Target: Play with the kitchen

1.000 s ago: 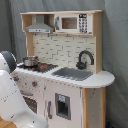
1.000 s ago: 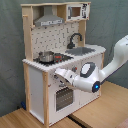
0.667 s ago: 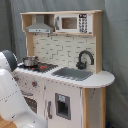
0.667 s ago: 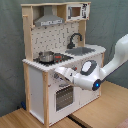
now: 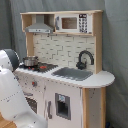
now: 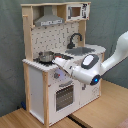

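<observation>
Against the grey curtain stands the kitchen (image 6: 60, 60), and the arm reaches toward its stove corner, presumably for the small pot (image 6: 46, 56). Its claw (image 6: 57, 62) sits by the counter (image 5: 102, 79) edge; I cannot tell its opening.

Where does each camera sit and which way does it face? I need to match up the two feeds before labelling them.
First exterior view: off the arm, in front of the kitchen, angled toward its sink end; the white arm fills the first exterior view's lower left.
Second exterior view: off the arm, looking at the kitchen's oven door from the stove corner; the arm reaches in from the second exterior view's right, gripper near the pot.
Shared: kitchen, pot, black faucet, arm.
</observation>
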Available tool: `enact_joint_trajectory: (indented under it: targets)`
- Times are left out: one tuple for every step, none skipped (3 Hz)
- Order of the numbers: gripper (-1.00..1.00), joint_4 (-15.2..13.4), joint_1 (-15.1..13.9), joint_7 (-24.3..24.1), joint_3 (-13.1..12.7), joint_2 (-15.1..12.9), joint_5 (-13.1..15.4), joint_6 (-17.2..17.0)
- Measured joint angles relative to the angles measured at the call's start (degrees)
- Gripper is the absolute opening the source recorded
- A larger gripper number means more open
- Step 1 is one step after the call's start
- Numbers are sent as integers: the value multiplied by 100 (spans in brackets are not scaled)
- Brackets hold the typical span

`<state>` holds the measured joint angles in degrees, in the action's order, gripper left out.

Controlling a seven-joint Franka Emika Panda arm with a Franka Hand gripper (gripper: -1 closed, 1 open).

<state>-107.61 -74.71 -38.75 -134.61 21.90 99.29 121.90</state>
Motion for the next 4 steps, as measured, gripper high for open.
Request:
enact_joint_trajectory:
  targets:
    - [100,458,-4,235,102,-12,-2,-267]
    - [100,639,-1,398,76,-198,-202,-723]
    - [100,656,13,599,39,-432,-684,-981]
    - [100,808,16,696,28,-614,-1117,-1265]
